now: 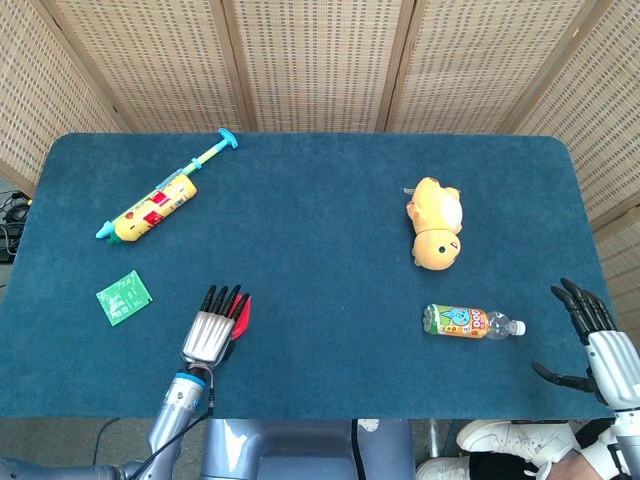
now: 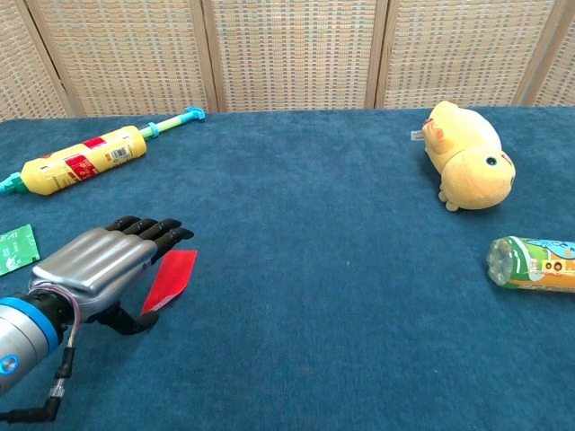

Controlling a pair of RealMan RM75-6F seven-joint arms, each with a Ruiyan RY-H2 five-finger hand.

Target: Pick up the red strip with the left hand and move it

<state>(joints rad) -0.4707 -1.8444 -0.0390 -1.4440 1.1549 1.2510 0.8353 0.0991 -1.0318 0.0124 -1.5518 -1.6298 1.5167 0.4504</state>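
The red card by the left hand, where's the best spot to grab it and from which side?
Probably its far right edge. The red card lies bent on the table, and a pinch from above at that exposed edge suits it. The left hand covers its near left side, fingers spread, holding nothing.

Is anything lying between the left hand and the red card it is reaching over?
Nothing visible does. The left hand hovers right at the red card, its fingers partly covering the card's left edge. The green card lies off to the left, and the syringe toy lies farther back.
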